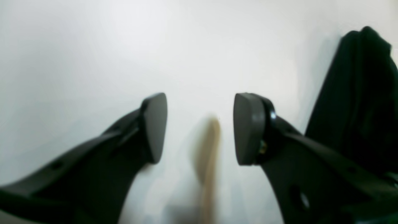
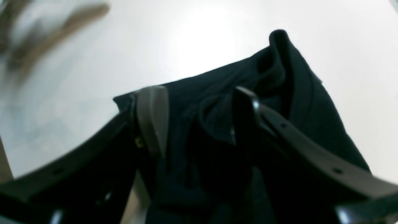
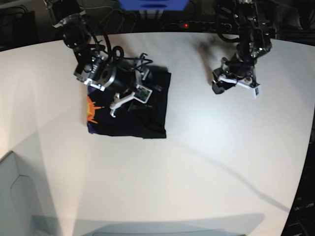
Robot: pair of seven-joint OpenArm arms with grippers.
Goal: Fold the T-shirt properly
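The black T-shirt lies folded into a rough rectangle on the white table, left of centre, with an orange sunburst print at its left edge. My right gripper hangs well above the shirt's upper part. In the right wrist view this right gripper is open, and rumpled T-shirt cloth lies between and beyond its fingers. My left gripper is far off to the right over bare table. It is open and empty, and the T-shirt shows at that view's right edge.
Black cables and a blue object line the table's far edge. A pale grey box sits at the lower left. The table's rounded edge runs down the right side. A blurred tan streak shows below my left gripper.
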